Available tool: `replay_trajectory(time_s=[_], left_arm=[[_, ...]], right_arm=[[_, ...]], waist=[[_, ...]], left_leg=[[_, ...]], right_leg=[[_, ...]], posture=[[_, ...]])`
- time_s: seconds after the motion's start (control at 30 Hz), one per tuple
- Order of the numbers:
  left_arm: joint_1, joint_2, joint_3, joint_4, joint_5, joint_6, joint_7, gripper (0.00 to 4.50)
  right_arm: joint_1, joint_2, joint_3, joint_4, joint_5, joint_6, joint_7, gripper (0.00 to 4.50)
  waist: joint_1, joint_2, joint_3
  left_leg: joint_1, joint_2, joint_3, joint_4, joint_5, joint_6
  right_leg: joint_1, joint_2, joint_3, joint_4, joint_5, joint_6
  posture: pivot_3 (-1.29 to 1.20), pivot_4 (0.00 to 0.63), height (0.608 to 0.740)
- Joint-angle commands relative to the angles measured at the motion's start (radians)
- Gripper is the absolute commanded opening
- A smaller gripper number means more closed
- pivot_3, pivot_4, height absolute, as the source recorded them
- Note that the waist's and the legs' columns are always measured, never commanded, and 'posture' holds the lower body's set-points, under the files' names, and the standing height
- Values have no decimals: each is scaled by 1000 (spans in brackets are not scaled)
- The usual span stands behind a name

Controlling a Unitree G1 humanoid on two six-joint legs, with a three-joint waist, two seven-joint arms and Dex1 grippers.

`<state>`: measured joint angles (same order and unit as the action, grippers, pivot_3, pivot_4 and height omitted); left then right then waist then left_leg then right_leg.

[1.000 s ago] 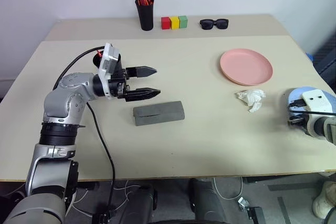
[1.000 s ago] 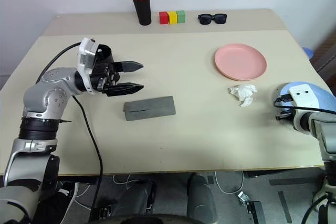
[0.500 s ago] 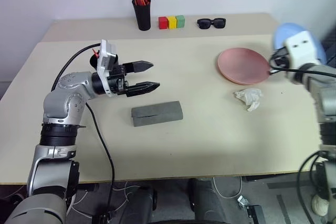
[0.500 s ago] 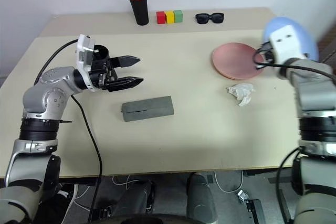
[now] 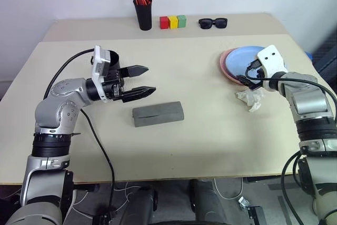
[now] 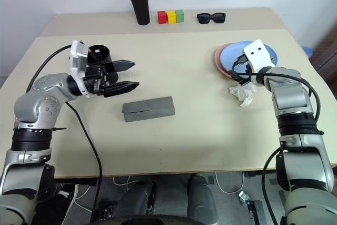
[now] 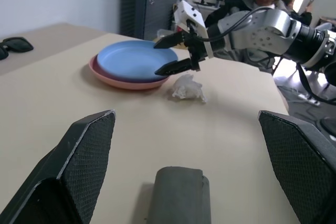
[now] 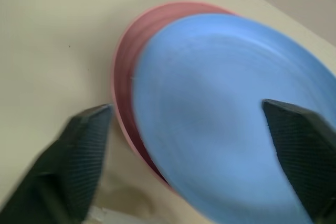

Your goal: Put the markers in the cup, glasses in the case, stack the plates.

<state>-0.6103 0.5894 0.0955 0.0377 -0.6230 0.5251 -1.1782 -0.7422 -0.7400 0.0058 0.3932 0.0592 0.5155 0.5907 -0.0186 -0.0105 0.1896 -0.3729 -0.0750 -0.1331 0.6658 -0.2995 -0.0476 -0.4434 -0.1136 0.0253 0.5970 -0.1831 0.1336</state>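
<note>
The round light blue plate (image 5: 246,56) now lies on the round salmon pink plate (image 5: 226,65) at the right of the head views, shifted a little so the pink rim shows along its left edge; a second ago the pink plate lay bare there and the blue one was held low at the right edge of the frame, and half a second ago it was lifted above the pink plate's right side. The right gripper (image 6: 237,72) has let go: its jaws stand wide, spread over the near edge of the stacked plates, just above a crumpled white tissue (image 5: 250,98) that lies on the beige surface (image 5: 200,140). The left gripper (image 5: 141,81) hovers at the left of centre with its jaws wide and empty, pointing toward the right, much as before. Below it, at mid-frame, the grey rectangular hard-shell case (image 5: 158,114) lies closed and unmoved. Behind the left gripper stands a matte black cup (image 6: 100,54). At the top of the frame a slim black pot of orange pens (image 5: 143,10), three coloured blocks (image 5: 174,22) and black sunglasses (image 5: 213,22) remain in place.
</note>
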Motion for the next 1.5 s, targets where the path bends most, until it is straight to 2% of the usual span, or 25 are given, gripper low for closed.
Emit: replay_trajectory(time_s=[0.03,0.27,0.5,0.6,0.63,0.8,0.83,0.87,1.0,1.07,1.23,1.33,1.37,1.4,1.5], left_arm=[[-12,7,16,-24,-31,13,-11,4500],[-49,1,0,-5,-36,41,-19,4500],[-60,-3,-4,2,-31,38,-26,4500],[-57,1,0,1,-29,34,-23,4500],[-56,2,0,0,-29,34,-22,4500],[-44,7,8,-12,-29,33,-12,4500],[-41,8,9,-14,-30,32,-10,4500],[-39,8,10,-15,-30,32,-9,4500],[-34,11,14,-13,-30,26,-8,4500],[-36,8,16,-9,-32,24,-6,4500],[-41,-1,21,-1,-26,11,6,4500],[-29,0,23,-15,-29,12,15,4500],[-21,1,25,-24,-31,14,20,4500],[-14,4,29,-33,-34,18,24,4500],[4,22,48,-45,-45,27,30,4500]], right_arm=[[15,-24,-100,-104,78,135,25,4458],[162,-58,-159,-305,180,431,66,4458],[203,-54,-128,-303,154,430,37,4458],[184,-30,-139,-258,151,397,13,3665],[180,-28,-138,-249,148,388,8,3268],[173,-42,-114,-219,138,351,24,705],[172,-50,-115,-223,143,355,33,258],[171,-55,-117,-226,147,358,40,17],[133,-87,-158,-332,263,427,158,17],[85,-77,-183,-342,302,427,169,17],[-20,-25,-177,-172,193,213,16,17],[-67,4,-178,-53,177,158,-14,17],[-78,11,-172,-17,168,136,-18,698],[-85,19,-162,11,159,118,-17,989],[-106,25,-148,66,133,70,-30,2509]], waist=[[1,0,0],[5,0,0],[1,0,0],[2,0,0],[2,0,0],[2,0,0],[3,0,0],[4,0,0],[3,1,0],[-2,1,0],[0,0,0],[7,0,0],[6,0,0],[4,0,0],[1,0,0]], left_leg=[[0,0,0,0,0,0],[0,0,0,1,-3,5],[0,0,0,0,-3,5],[0,0,0,0,-3,5],[0,0,0,0,-3,5],[0,0,0,0,-3,5],[0,0,0,0,-3,5],[0,0,0,0,-3,5],[0,0,0,0,-3,5],[0,0,0,0,-3,5],[1,1,0,0,-3,5],[0,0,0,0,-2,4],[0,0,0,0,-2,4],[0,0,0,0,-2,4],[0,0,0,0,-2,4]], right_leg=[[0,0,0,0,0,0],[1,0,0,0,0,0],[0,0,0,1,0,0],[0,0,0,0,0,0],[0,0,0,0,0,0],[0,0,0,0,0,0],[0,0,0,0,0,0],[0,0,0,0,0,0],[0,0,0,0,0,0],[0,0,0,0,0,0],[1,0,0,0,0,0],[1,0,0,0,0,0],[0,0,0,0,0,0],[0,0,0,0,0,0],[0,0,0,0,0,0]], posture=[[0,150,740],[0,150,740],[0,150,740],[0,150,740],[0,150,740],[0,150,740],[0,150,740],[0,150,740],[0,150,740],[0,150,740],[0,150,740],[0,150,740],[0,150,740],[0,150,740],[0,150,740]])
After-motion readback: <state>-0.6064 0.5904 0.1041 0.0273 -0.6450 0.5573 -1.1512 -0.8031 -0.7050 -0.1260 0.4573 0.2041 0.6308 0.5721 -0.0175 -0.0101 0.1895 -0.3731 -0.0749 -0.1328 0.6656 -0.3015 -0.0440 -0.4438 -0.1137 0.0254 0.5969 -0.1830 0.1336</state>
